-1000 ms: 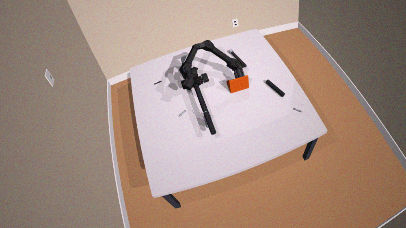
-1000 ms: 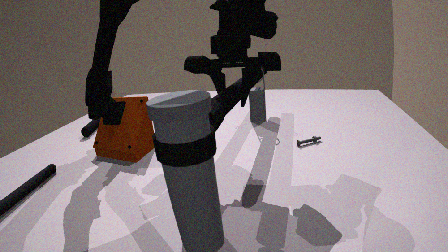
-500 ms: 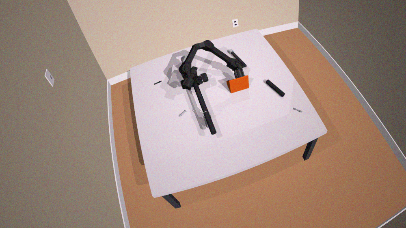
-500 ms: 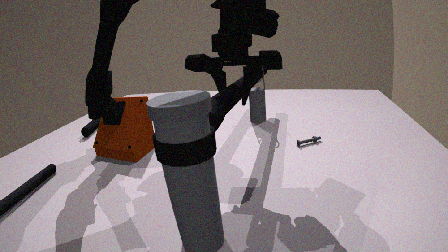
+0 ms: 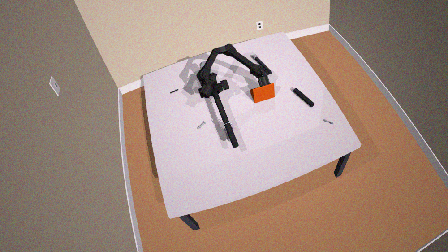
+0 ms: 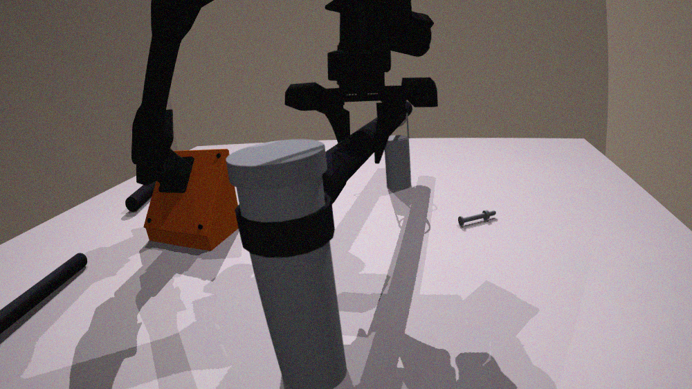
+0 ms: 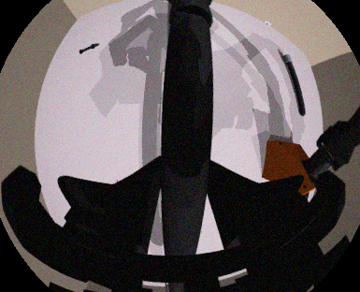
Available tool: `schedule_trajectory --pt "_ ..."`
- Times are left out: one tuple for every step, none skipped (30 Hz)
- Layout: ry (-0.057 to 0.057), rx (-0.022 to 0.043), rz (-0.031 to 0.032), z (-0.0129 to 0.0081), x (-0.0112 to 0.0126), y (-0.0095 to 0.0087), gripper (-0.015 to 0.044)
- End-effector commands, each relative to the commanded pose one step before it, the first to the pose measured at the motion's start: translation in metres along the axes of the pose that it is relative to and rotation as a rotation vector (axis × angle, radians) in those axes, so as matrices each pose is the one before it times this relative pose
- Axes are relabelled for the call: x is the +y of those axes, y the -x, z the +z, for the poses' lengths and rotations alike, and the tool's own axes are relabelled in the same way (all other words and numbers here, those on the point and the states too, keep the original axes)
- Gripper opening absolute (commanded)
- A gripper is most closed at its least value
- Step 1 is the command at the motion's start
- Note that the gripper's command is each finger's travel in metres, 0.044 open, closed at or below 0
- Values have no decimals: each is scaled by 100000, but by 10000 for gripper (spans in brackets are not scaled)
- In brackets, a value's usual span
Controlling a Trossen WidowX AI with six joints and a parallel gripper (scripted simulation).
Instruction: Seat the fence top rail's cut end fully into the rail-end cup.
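Observation:
The big grey post (image 6: 301,293) stands in the foreground of the exterior view, with its cap (image 6: 275,157) on top. The black brace band (image 6: 286,228) sits just under the cap. The dark top rail (image 5: 221,111) (image 6: 352,152) (image 7: 186,95) runs from behind the post at band height up to my gripper. The post hides the rail-end cup and the rail's cut end. My gripper (image 5: 211,89) (image 6: 365,127) (image 7: 182,161) is shut on the rail's near part, well away from the small grey post (image 6: 398,165) with its thin loop cap (image 6: 407,121).
The arm's orange base block (image 5: 262,92) (image 6: 191,201) (image 7: 284,164) stands left of the post. Loose dark rods (image 5: 302,97) (image 5: 262,63) (image 6: 38,290) lie on the table. Bolts (image 5: 200,125) (image 5: 174,91) (image 5: 328,121) (image 6: 475,218) lie scattered.

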State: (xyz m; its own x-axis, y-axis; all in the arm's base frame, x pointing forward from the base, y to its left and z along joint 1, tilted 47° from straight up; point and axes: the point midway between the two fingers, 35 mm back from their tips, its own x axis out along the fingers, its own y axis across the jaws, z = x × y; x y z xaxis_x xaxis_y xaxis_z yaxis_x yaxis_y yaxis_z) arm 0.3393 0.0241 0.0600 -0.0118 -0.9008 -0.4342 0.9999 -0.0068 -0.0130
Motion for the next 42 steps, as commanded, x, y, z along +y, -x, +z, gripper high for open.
schedule_trajectory --pt "-722 -430 864 966 45 -45 0" --pt "104 -31 -106 134 -29 -67 0" --pt "104 -31 -107 134 -30 -68 0" --pt "104 -31 -107 133 -31 -67 0" --pt "82 -24 -84 105 -25 -53 0" --pt "50 -15 -51 64 -15 -32 0" --pt "17 -5 -17 21 -5 -11 0" --pt "0 0 0 0 0 0 0" --pt "0 0 0 0 0 0 0" --pt "0 0 0 0 0 0 0" --pt "18 129 -229 -99 3 -27 0" --pt "18 129 -229 -99 3 -27 0" --pt "18 129 -230 -99 3 -27 0" --pt "17 129 -230 -99 3 -28 0" --pt "0 0 0 0 0 0 0" --pt "0 0 0 0 0 0 0" --pt "0 0 0 0 0 0 0" --pt "0 0 0 0 0 0 0" --pt "0 0 0 0 0 0 0" --pt "4 5 1 1 1 -2 0" --pt "7 9 2 1 2 -3 0" --pt "10 13 3 2 3 -4 0" --pt "14 18 4 3 4 -6 0" --pt "16 20 4 3 5 -7 0" --pt "18 23 5 4 6 -8 0" --pt "20 25 5 4 6 -9 0" --pt "22 24 6 5 7 -9 0" --pt "22 24 6 5 7 -9 0" --pt "24 23 7 6 7 -9 0" --pt "24 23 7 6 7 -9 0" --pt "23 18 6 6 7 -7 0" --pt "23 18 6 6 7 -7 0" --pt "24 15 6 8 7 -7 0" --pt "24 15 6 8 7 -7 0" --pt "22 10 6 8 7 -5 0" --pt "21 8 6 8 6 -5 0" --pt "21 8 6 8 6 -5 0" --pt "21 4 6 10 6 -4 0" --pt "20 1 6 10 6 -3 0" --pt "19 -1 5 10 6 -3 0" --pt "19 -1 5 10 6 -2 0" --pt "19 -2 5 10 6 -2 0"
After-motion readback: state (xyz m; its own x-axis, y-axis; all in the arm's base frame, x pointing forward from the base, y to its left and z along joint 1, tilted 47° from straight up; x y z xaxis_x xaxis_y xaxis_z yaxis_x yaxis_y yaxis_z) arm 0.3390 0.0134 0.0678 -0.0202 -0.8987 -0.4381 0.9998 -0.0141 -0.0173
